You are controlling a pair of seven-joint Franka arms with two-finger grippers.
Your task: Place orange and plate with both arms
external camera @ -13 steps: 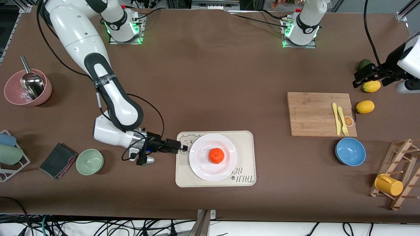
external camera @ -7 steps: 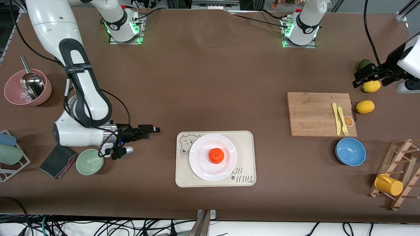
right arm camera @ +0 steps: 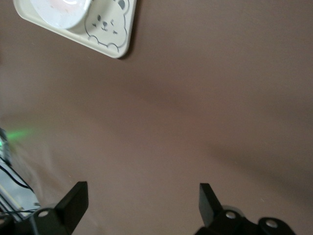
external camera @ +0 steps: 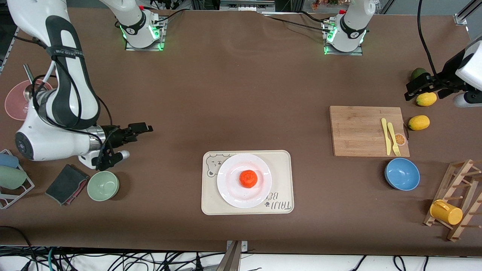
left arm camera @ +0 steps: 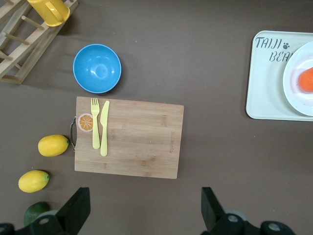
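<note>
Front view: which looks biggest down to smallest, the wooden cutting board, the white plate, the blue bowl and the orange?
1. Wooden cutting board
2. White plate
3. Blue bowl
4. Orange

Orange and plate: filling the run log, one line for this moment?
orange: on plate | plate: on tray | both jaws: open, empty

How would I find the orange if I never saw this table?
Look for the cream tray with the bear face. A white plate sits on it, and the orange lies in the middle. It is bright orange-red, while the lemons are yellow.
</note>
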